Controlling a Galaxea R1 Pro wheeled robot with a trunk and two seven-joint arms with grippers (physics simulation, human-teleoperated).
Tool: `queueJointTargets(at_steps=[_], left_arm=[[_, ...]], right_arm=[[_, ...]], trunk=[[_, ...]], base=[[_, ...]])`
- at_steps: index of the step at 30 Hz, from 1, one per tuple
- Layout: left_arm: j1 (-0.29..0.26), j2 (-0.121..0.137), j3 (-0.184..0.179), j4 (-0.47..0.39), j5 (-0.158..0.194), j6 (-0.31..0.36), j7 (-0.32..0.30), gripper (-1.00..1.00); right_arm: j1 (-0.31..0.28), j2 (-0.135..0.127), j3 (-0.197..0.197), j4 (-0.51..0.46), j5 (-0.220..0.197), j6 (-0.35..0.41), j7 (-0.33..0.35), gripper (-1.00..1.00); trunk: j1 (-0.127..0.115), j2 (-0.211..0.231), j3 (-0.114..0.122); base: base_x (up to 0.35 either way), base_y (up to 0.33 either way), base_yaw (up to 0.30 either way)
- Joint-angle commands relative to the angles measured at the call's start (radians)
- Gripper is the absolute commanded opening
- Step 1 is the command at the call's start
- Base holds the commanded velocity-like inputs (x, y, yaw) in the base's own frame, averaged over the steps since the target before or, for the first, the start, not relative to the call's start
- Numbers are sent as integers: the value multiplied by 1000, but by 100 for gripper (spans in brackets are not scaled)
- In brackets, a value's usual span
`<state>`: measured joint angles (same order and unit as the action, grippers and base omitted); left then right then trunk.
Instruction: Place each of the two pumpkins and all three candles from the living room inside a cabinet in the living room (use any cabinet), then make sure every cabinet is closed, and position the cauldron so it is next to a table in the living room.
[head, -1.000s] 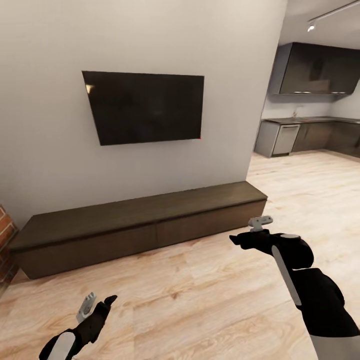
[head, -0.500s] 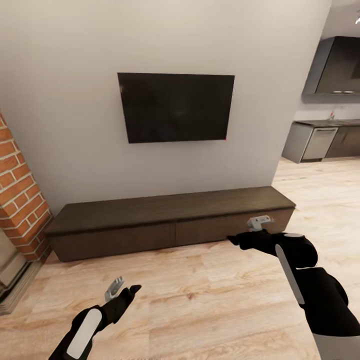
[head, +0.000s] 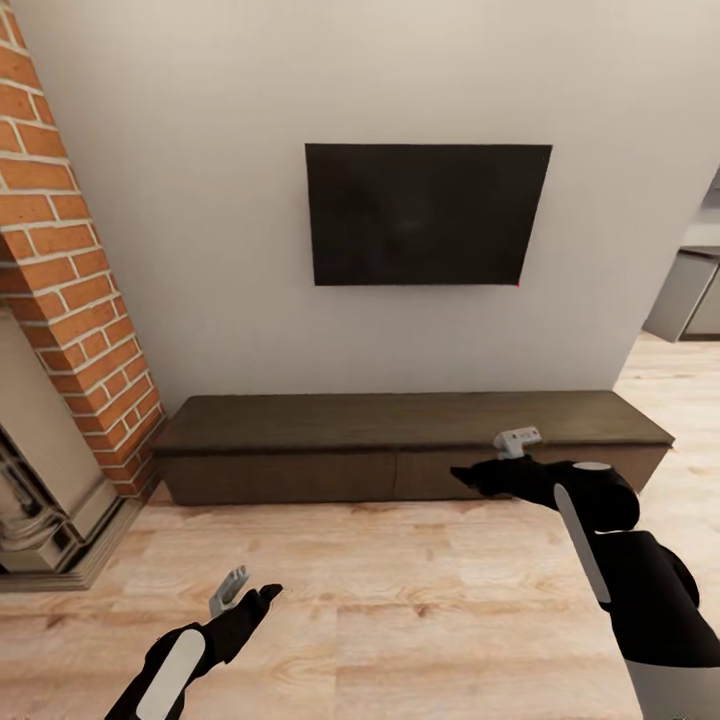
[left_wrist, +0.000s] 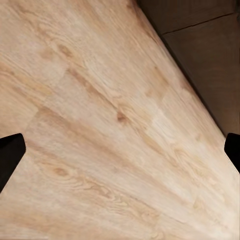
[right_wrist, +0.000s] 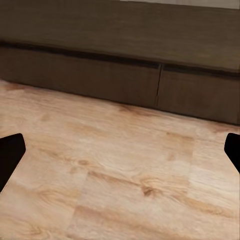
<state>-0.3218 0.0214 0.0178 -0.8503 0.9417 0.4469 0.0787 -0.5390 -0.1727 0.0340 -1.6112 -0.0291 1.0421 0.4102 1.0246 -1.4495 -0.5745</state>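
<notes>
Wood floor (head: 400, 580) before closed cabinet (head: 410, 445)

A light wood-plank floor (head: 420, 590) runs across the near part of the room and carries a long, low, dark-brown cabinet (head: 400, 445) that stands at the far side against the pale wall. The cabinet's flat top is bare, and its front shows two plain closed panels split by a thin vertical seam near the middle. At the far left the floor also bears the stepped base of a brick fireplace surround (head: 70, 540).
</notes>
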Motion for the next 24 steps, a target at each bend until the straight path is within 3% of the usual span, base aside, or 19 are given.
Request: queueJointTargets(at_steps=[1,9,15,22,24], left_arm=[[0,0,0,0,10,4,8,100],[0,-2,0,2,9,3,7,100],[0,-6,-7,3,8,-1,6,100],[0,-10,-12,7,7,-3,6,100],[0,-11,-12,8,7,-4,5,100]], right_arm=[[-1,-2,-8,-1,-3,5,0,100],[0,-2,-24,-1,-2,5,2,100],[-1,-4,-60,-1,-3,5,3,100],[0,6,-87,-1,-2,-57,3,100],[0,8,-112,-1,-3,-78,3,100]], trunk=[[0,-1,-1],[0,-1,-2],[0,-1,-2],[0,-1,-2],[0,-1,-2]], base=[[246,201,180],[254,224,56],[273,185,6],[323,12,1],[335,-100,0]])
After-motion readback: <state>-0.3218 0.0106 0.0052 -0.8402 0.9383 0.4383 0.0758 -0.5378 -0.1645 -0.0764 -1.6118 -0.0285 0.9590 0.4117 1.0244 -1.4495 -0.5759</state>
